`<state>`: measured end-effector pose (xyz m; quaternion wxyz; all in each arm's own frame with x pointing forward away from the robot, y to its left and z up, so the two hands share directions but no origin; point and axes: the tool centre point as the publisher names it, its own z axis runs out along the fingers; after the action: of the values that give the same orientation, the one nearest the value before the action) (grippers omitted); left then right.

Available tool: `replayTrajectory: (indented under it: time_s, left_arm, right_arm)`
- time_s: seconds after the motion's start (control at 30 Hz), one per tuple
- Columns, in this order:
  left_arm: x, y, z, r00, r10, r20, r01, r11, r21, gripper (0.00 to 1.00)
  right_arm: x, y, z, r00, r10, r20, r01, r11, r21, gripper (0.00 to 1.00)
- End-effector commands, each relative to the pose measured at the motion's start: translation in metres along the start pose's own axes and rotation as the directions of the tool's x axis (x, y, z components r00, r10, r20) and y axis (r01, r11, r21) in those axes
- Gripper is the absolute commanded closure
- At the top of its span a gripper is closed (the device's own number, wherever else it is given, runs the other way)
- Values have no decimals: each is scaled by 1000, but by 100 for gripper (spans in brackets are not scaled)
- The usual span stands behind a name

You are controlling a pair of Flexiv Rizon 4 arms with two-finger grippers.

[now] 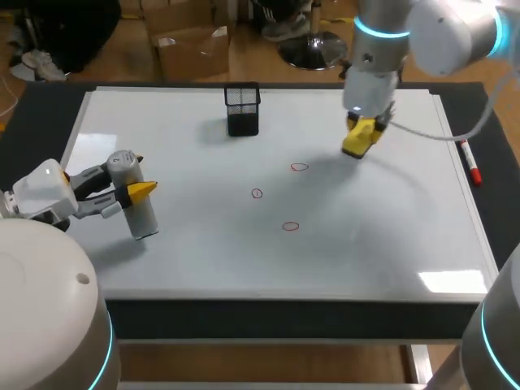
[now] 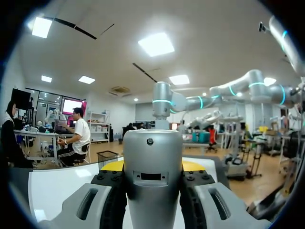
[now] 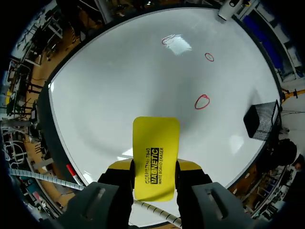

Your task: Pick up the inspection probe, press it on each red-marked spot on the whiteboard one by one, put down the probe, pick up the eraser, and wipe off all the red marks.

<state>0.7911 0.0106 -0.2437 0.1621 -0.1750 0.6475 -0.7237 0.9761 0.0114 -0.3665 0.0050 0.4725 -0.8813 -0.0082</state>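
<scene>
The grey cylindrical inspection probe (image 1: 136, 195) is held above the whiteboard (image 1: 374, 244) at its left side, with my left gripper (image 1: 130, 192) shut on it; the probe (image 2: 152, 176) fills the space between the fingers in the left wrist view. My right gripper (image 1: 363, 134) hangs above the board's far right part, shut on the yellow eraser (image 1: 358, 140), which shows as a yellow slab (image 3: 156, 162) between the fingers. Three red marks lie mid-board: one nearest the eraser (image 1: 299, 167) (image 3: 202, 102), a small one (image 1: 257, 193) and a near one (image 1: 290, 227). All three marks also show ahead of the right gripper.
A black mesh pen cup (image 1: 242, 110) stands at the back middle of the board. A red marker pen (image 1: 470, 162) lies along the board's right edge. The board's front edge runs close to the table's near edge.
</scene>
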Motion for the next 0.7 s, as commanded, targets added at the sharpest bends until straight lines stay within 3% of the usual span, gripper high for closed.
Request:
replayTrajectory:
  time_s: [0.03,0.3,0.7]
  left_arm:
    - [1,-1,0,1000,0,3,0,1000,-1,100]
    - [1,-1,0,1000,0,3,0,1000,-1,100]
    - [1,-1,0,1000,0,3,0,1000,-1,100]
  right_arm:
    - [-26,20,-2,999,-46,-30,46,999,19,100]
    - [-68,58,-3,984,-175,-18,175,984,16,100]
    - [-122,142,10,936,-351,3,351,936,-11,100]
